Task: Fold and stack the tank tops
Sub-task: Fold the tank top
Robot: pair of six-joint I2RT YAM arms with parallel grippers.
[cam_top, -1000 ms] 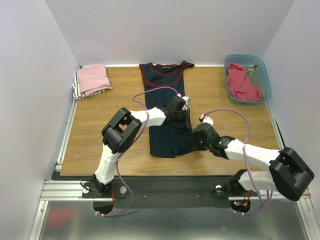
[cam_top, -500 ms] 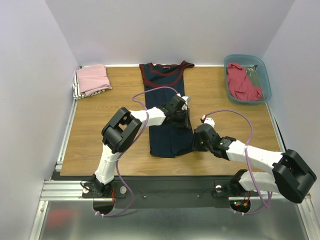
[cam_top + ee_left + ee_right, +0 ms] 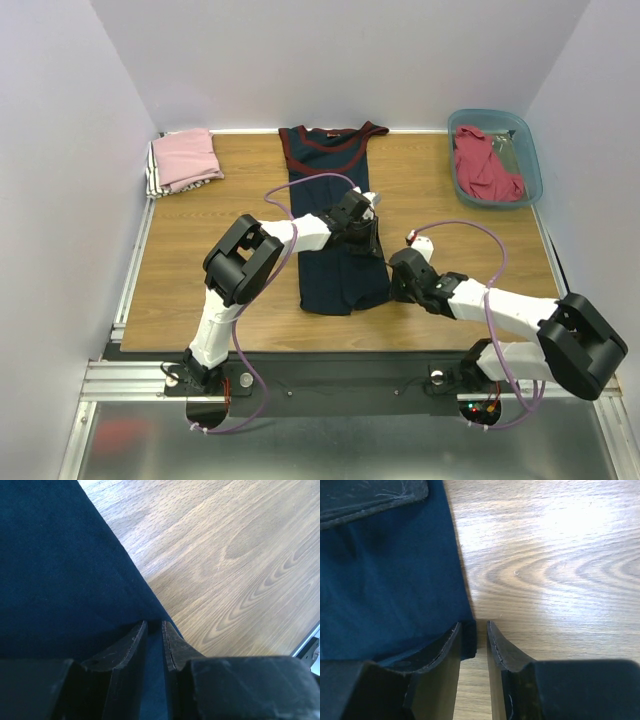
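Left wrist | left gripper (image 3: 154, 626) | jaws hide navy jersey (image 3: 60, 555) edge

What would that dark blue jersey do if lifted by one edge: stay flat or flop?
Probably flop: the jersey lies limp and flat on the table, and its edge looks thin in the wrist views. It likely weighs little. Pushed, it would probably bunch up rather than slide.

One navy tank top (image 3: 335, 275) mid-desk, one pink tank top (image 3: 186, 156) at the far left corner, one red tank top (image 3: 483, 168) in the single teal bin (image 3: 533, 165) — plus a striped garment under the pink one. Two grippers — left gripper (image 3: 154, 625), right gripper (image 3: 475, 625).
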